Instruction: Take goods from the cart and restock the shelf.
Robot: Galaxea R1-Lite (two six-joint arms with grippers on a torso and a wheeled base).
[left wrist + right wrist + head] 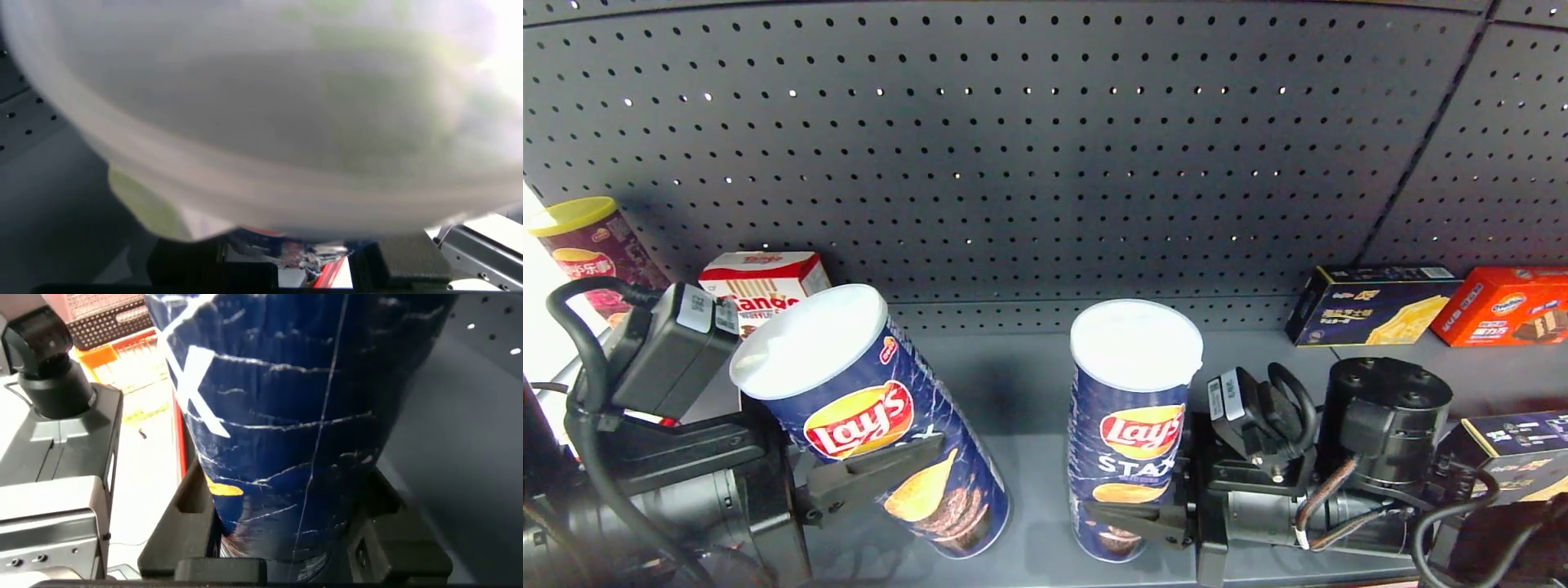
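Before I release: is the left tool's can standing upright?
No, the can in the left tool leans, its lid tipped well to the left of its base.

Glossy chip cans (pixel 1131 425), seemingly matt-metal shelf (pixel 1029 392)

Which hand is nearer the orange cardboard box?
Right. The right hand is just forward-left of the orange cardboard box; the left hand is far across the shelf.

Dim shelf (pixel 1029 392) — white glare at left edge, pegboard (pixel 1045 163) bowed.
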